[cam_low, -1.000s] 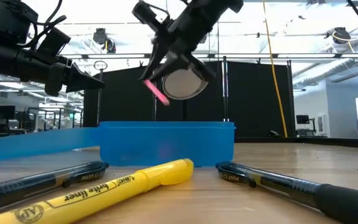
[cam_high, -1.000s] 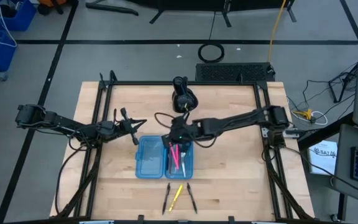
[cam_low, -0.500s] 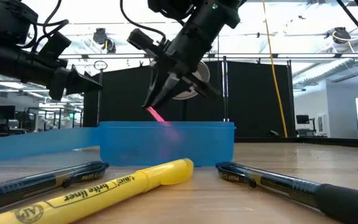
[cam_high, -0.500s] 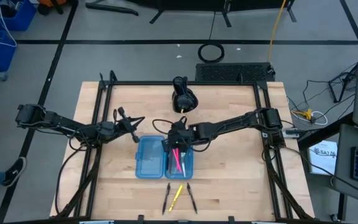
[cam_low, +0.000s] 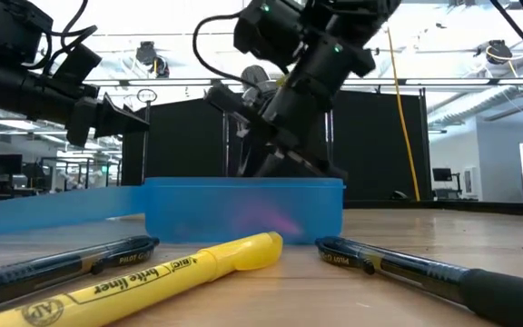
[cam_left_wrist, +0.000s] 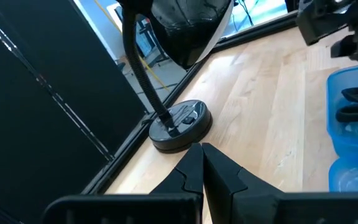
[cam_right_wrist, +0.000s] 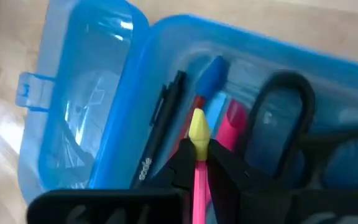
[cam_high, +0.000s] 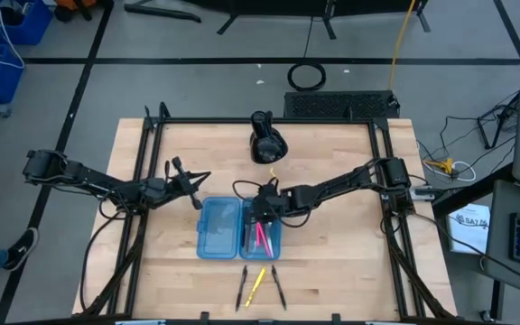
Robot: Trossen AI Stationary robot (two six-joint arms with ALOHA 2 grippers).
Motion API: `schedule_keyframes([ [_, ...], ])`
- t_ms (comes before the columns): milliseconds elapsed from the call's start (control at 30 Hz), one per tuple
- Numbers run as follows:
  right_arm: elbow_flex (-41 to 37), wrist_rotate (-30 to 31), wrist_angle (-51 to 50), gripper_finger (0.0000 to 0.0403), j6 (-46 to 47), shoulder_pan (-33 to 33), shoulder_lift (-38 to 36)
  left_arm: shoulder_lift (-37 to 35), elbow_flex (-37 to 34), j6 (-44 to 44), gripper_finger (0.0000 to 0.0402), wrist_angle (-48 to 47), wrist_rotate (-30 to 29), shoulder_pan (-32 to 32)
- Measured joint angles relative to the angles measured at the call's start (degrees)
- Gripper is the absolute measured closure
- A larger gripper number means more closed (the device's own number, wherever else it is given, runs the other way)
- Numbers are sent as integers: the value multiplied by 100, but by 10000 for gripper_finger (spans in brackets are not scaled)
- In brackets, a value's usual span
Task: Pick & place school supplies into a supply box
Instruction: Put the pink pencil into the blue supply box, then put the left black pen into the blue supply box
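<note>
At the centre of the high view we see the right hand [cam_high: 261,217] low over the right half of the open blue box [cam_high: 238,227], its fingers pinched onto a pink pencil [cam_right_wrist: 199,167] with a yellow tip. From the right wrist view, the pencil's long axis runs along the length of that half, yellow tip leading away from the hand and hanging just above the contents. Lying the same way in that half are a black pen [cam_right_wrist: 159,127], a blue-capped pen [cam_right_wrist: 211,76] and a pink marker [cam_right_wrist: 231,122], with the black loop of scissors [cam_right_wrist: 284,118] beside them. The other half of the box [cam_right_wrist: 79,99] lies open to the left.

Below the box in the high view, two black pens [cam_high: 241,288] [cam_high: 279,287] and a yellow highlighter [cam_high: 257,283] lie on the table [cam_high: 332,262], all pointing roughly toward the box. Above it stands a black lamp [cam_high: 265,140].

Left of the box, the left hand [cam_high: 188,185] hovers with its fingers nearly closed on nothing.
</note>
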Motion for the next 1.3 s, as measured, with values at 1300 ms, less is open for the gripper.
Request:
schedule_keyframes([
  [1300,-88,1223,-231,328,-3294,527,-1659,0,0,-256,394,-234,117,4],
])
